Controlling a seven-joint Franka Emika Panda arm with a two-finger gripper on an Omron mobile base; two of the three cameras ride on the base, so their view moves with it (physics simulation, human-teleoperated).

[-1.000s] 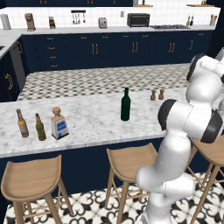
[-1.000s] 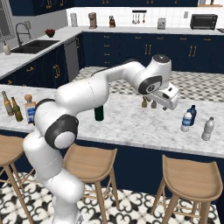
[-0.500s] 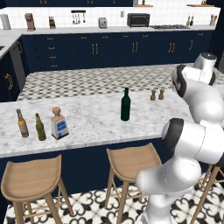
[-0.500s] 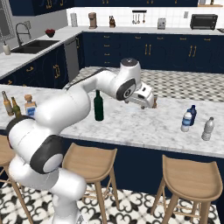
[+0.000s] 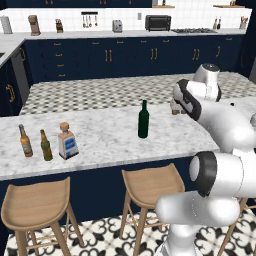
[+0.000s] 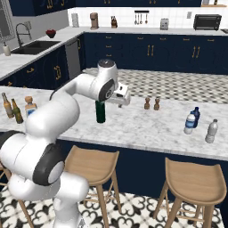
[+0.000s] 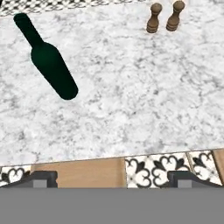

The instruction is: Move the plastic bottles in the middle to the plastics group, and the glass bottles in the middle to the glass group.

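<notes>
The white arm has swung inward over the last second: its two-finger gripper (image 6: 124, 99), earlier out near the plastics end of the white marble counter (image 5: 105, 137), now hangs just beside the tall dark green glass wine bottle (image 5: 143, 120), above counter level. The bottles themselves have not shifted.

In the hand view the two dark fingertips (image 7: 43, 178) sit far apart at the bottom edge with nothing between them: the jaws are open and empty. The wine bottle stands upright to the upper left of that view, not yet between the fingers.

Status of the task items:
- The squat square clear bottle with blue label and tan stopper (image 5: 67, 141) stands just beside the amber-brown beer bottle (image 5: 25, 141) and the olive-green beer bottle (image 5: 46, 145), so it appears already sorted.
- The small clear water bottle with blue label (image 6: 190, 124) stands against the dark navy blue bottle (image 6: 195, 116), near the pale grey translucent bottle (image 6: 211, 131); also sorted, by appearance.
- The wine bottle remains alone mid-counter, well apart from both groups.

Two small brown wooden shakers (image 7: 164, 17) stand behind the bottle and are not task items.

Judgement: the wine bottle is the last item, and the swing reads as the approach to grasp it.
</notes>
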